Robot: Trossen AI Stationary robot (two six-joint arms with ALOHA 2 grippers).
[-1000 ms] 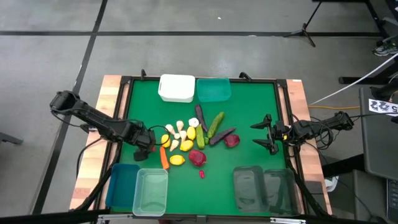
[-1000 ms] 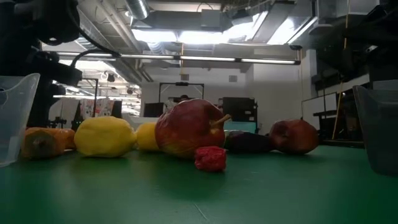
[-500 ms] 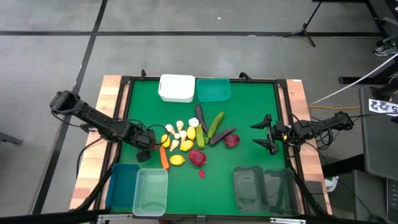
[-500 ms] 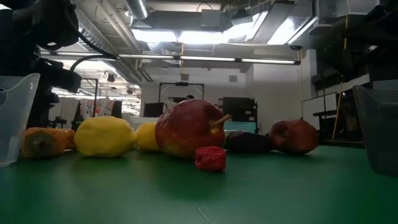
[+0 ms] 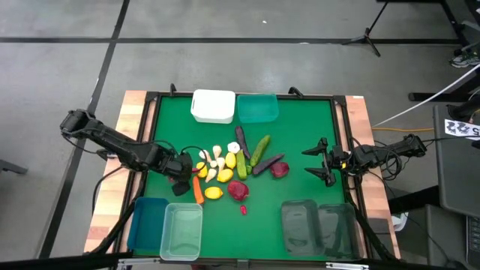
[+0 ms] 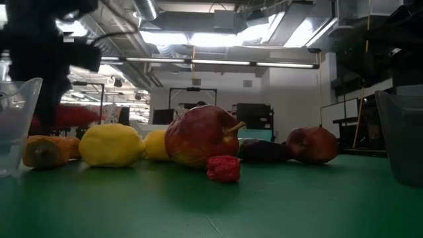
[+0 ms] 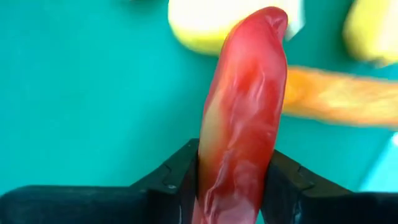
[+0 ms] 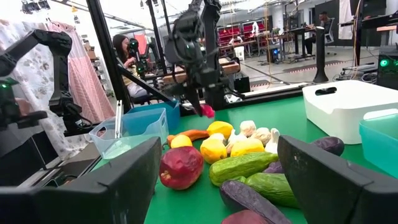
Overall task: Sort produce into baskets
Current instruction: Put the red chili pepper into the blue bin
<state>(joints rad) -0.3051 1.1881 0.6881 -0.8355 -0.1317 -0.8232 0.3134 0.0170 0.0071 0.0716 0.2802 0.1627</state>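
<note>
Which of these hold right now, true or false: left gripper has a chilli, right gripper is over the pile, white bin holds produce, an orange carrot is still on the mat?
1. The left gripper grips a red chilli. True.
2. The right gripper hovers over the pile. False: it waits open at the mat's right edge.
3. The white bin holds produce. False: none shows in it.
4. An orange carrot lies on the mat. True.

Setting: robotics lab or workshop. Exposed ceiling ducts and strip lights [image 6: 218, 36] overhead, grey concrete floor [image 5: 225, 67], tripod stand [image 5: 367, 37], loose cables [image 5: 442, 90]. Further workstations with seated person [image 8: 124, 56] beyond the green-topped desk [image 5: 300, 142].
</note>
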